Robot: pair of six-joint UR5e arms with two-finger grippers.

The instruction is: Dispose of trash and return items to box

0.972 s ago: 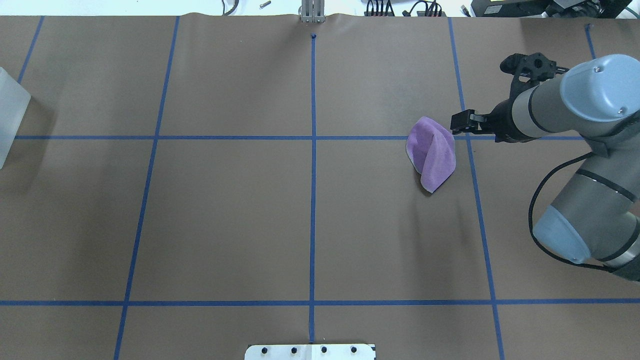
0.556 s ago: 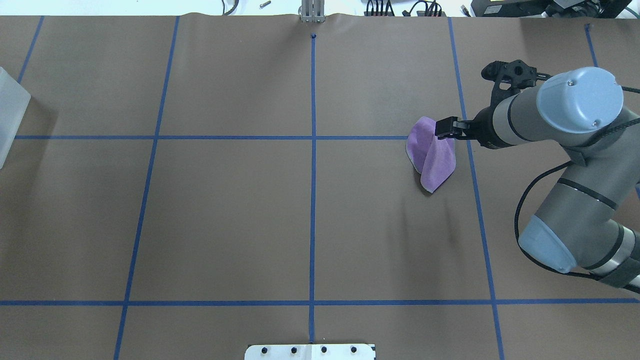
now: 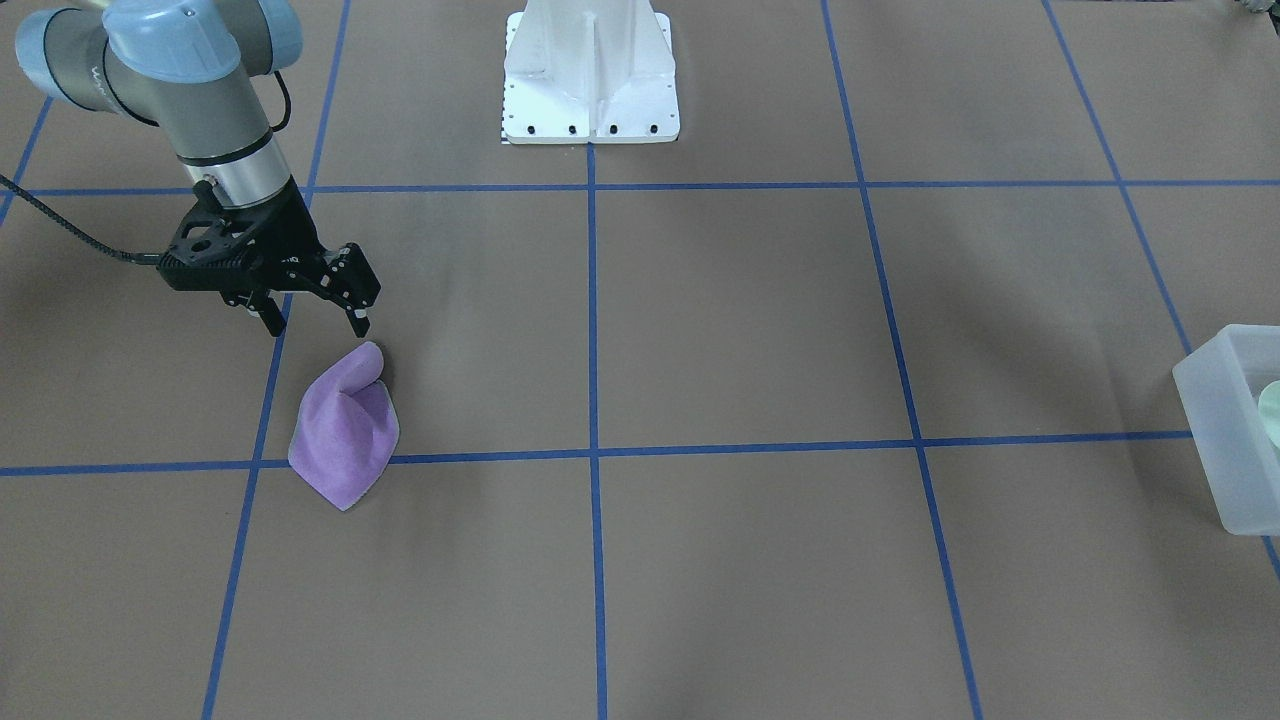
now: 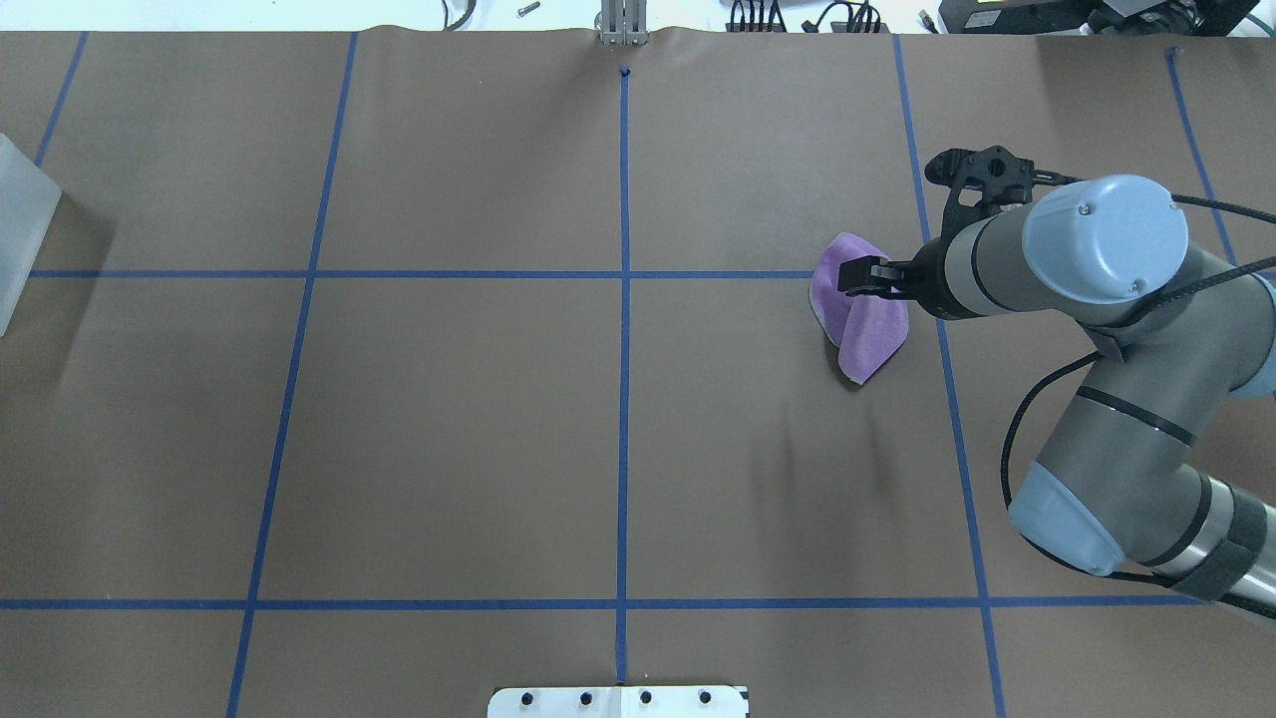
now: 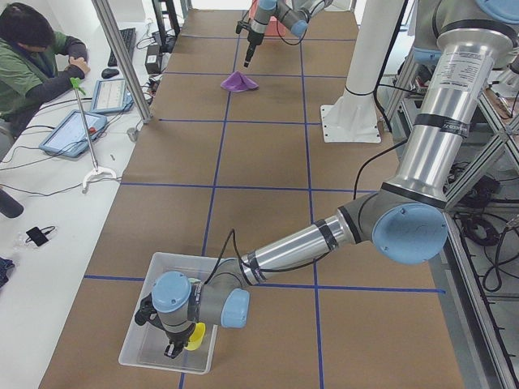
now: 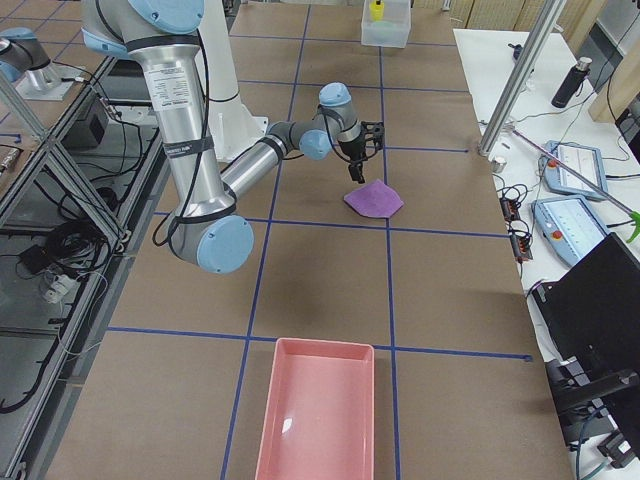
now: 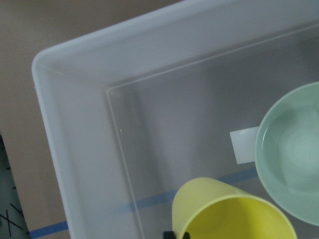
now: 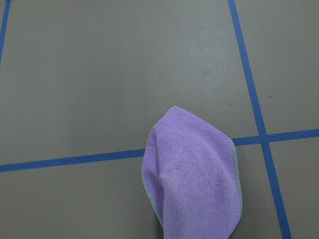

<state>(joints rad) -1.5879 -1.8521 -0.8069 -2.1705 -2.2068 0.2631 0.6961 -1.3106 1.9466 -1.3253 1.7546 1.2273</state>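
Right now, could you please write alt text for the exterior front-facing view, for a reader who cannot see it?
The robot's right gripper, jaws open, hangs above the peak of a crumpled purple cloth on a brown paper-covered table gridded with blue tape. A translucent frosted-white plastic bin sits at the view's right edge, the white metal robot base at top centre.

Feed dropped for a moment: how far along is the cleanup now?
Done: the mint-green bowl sits in the frosted bin. In hand: the yellow cup is within the bin walls by the left tool; grip unclear. Remaining: the purple cloth lies on the table under the open right tool.
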